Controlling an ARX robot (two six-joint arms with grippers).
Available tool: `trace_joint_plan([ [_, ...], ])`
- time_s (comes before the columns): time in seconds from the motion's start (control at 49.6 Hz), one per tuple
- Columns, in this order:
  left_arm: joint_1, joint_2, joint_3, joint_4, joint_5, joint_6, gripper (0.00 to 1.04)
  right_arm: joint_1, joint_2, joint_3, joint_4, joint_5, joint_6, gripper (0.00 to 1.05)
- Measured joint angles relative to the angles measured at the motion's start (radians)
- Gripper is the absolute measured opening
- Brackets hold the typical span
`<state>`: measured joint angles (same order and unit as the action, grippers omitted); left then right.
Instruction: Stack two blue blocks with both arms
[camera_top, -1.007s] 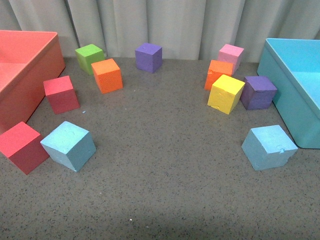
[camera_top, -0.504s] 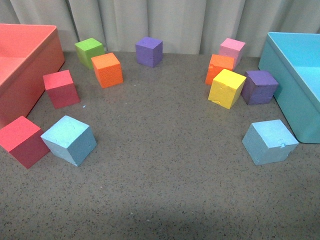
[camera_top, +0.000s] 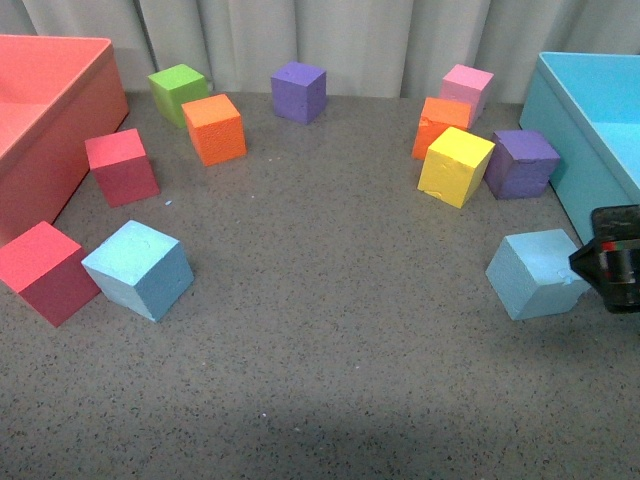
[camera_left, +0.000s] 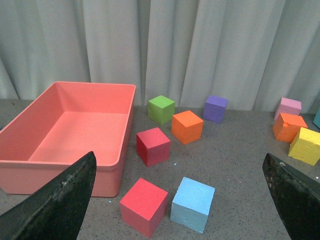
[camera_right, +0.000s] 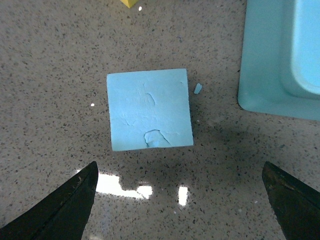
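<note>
Hovering at the right edge of the grey speckled table (camera_top: 320, 380), the black right gripper (camera_right: 179, 165) spreads wide over the dented sky-blue foam cube (camera_right: 150, 109); the black left gripper (camera_left: 179, 154) gapes, the other sky-blue foam cube (camera_top: 138, 268) near the left edge.

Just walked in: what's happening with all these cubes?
A two-armed robot is setting up to stack two blue blocks. Its right claw hovers open above the dented blue block beside the turquoise bin. The left claw, also open, faces the other blue block next to a red cube. Neither block is gripped; both rest apart on the table.
</note>
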<state>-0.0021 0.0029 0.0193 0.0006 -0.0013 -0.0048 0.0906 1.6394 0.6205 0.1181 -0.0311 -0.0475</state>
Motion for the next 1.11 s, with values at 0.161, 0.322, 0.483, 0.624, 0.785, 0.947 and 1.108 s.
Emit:
trace_joint_plan([
  [0.161, 0.0, 0.0, 0.0, 0.0, 0.0, 0.0, 0.98, 0.023, 0.118, 0.068, -0.015, 0.016, 0.012, 0.95],
  [0.322, 0.0, 0.0, 0.0, 0.0, 0.0, 0.0, 0.98, 0.029, 0.198, 0.115, -0.014, 0.022, 0.029, 0.95],
  [0.483, 0.0, 0.0, 0.0, 0.0, 0.0, 0.0, 0.98, 0.034, 0.276, 0.161, -0.01, 0.002, 0.043, 0.95],
  [0.624, 0.0, 0.0, 0.0, 0.0, 0.0, 0.0, 0.98, 0.039, 0.336, 0.204, -0.01, -0.004, 0.051, 0.95],
  [0.785, 0.0, 0.0, 0.0, 0.0, 0.0, 0.0, 0.98, 0.042, 0.398, 0.253, -0.023, -0.008, 0.058, 0.9],
  [0.947, 0.0, 0.0, 0.0, 0.0, 0.0, 0.0, 0.98, 0.044, 0.429, 0.287, -0.054, -0.001, 0.061, 0.68],
  [1.108, 0.0, 0.0, 0.0, 0.0, 0.0, 0.0, 0.98, 0.044, 0.431, 0.305, -0.079, 0.0, 0.077, 0.53],
])
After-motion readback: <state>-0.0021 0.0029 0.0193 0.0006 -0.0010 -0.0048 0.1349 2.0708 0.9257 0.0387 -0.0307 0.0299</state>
